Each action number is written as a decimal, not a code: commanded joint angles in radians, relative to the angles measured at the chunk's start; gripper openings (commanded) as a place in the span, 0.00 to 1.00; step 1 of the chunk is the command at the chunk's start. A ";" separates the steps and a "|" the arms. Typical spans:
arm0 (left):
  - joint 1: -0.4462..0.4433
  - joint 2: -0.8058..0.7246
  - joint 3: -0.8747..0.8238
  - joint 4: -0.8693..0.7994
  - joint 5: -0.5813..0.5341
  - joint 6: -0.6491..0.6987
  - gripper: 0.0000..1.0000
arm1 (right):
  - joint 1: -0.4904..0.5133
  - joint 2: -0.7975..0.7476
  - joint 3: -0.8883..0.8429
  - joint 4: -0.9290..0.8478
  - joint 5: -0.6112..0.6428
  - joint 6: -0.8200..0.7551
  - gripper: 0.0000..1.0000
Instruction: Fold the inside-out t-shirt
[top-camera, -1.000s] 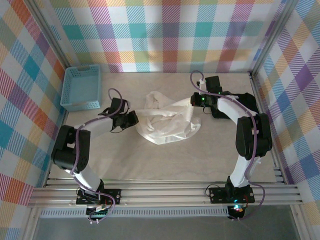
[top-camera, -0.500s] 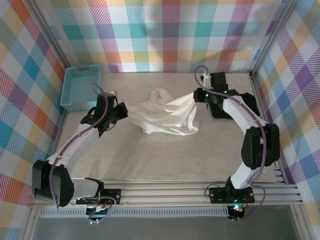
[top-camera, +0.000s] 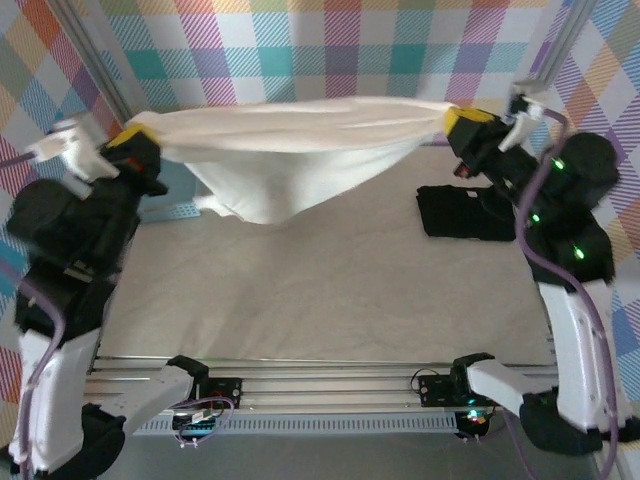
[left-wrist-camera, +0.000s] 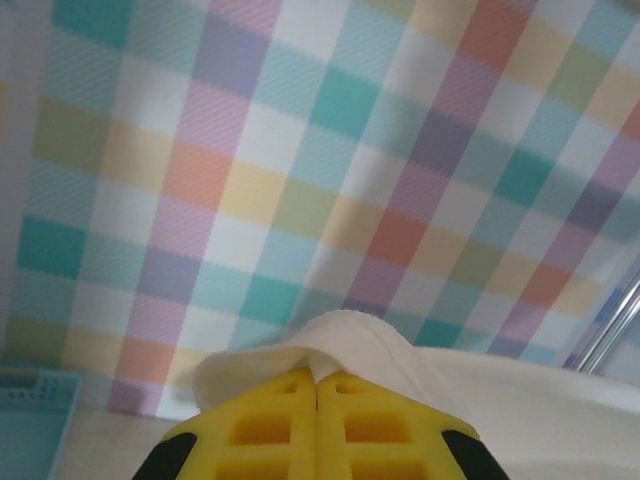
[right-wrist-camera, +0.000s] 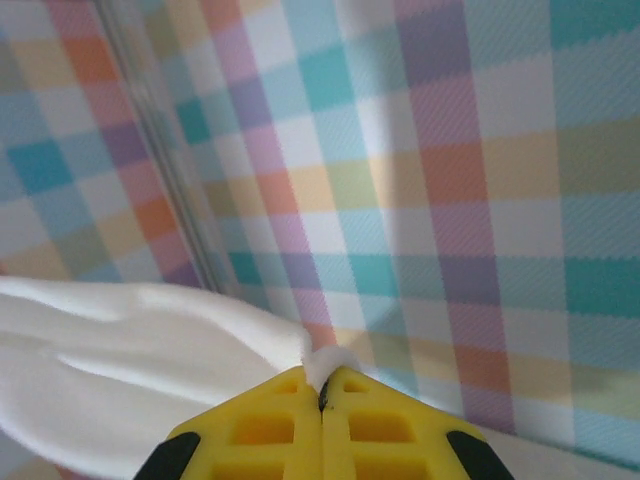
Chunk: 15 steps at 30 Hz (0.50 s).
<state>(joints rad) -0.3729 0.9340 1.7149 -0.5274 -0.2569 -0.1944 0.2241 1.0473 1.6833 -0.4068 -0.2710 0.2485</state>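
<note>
We note a pale, marbled beige table (top-camera: 320, 290). On it, toward the far right, a black folded garment (top-camera: 462, 212) lies flat. A blue basket (left-wrist-camera: 32, 430) sits at the far left, partly hidden from above. The two are well apart.

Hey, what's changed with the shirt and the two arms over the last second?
Both arms swung up and apart, lifting the t-shirt off the table, where it lay crumpled mid-table. It now hangs stretched in the air between the left gripper and the right gripper, each shut on an edge of it. The black folded garment stayed put.
</note>
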 joint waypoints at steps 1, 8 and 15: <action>-0.008 -0.005 0.012 -0.099 -0.071 0.065 0.00 | 0.003 -0.036 -0.009 -0.076 -0.022 0.018 0.00; -0.005 0.136 -0.001 -0.123 -0.223 0.113 0.00 | 0.003 -0.012 -0.078 -0.072 0.069 -0.020 0.00; 0.112 0.446 0.114 -0.031 -0.162 0.090 0.00 | 0.001 0.238 -0.074 0.117 0.240 -0.095 0.00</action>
<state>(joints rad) -0.3168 1.2900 1.7515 -0.6132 -0.4263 -0.1043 0.2287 1.1988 1.5867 -0.4088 -0.1398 0.2070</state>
